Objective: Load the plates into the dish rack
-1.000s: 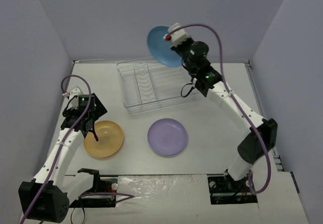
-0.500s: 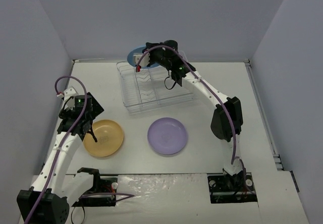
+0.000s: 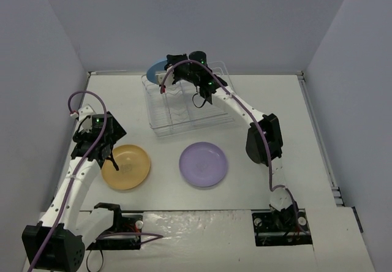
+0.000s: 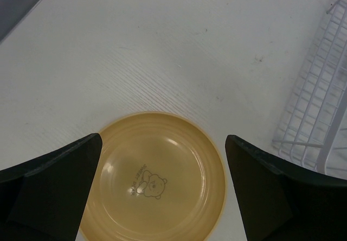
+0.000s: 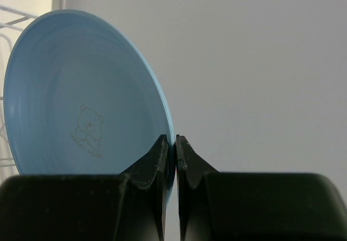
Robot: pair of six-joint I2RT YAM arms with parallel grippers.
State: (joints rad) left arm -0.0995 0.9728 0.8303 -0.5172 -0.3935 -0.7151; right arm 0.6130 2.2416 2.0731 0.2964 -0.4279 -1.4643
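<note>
Whereas a second ago the right gripper (image 5: pixel 175 143) carried the blue plate (image 5: pixel 81 94) high beyond the rack (image 3: pixel 190 109), it now pinches the rim with the plate on edge, the rack's far-left end just beneath it. Slotting looks imminent. The left gripper (image 4: pixel 162 139) hangs spread directly above the yellow plate (image 4: pixel 157 181).

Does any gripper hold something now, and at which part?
The right gripper pinches the blue plate by its rim; the open left gripper holds nothing.
</note>
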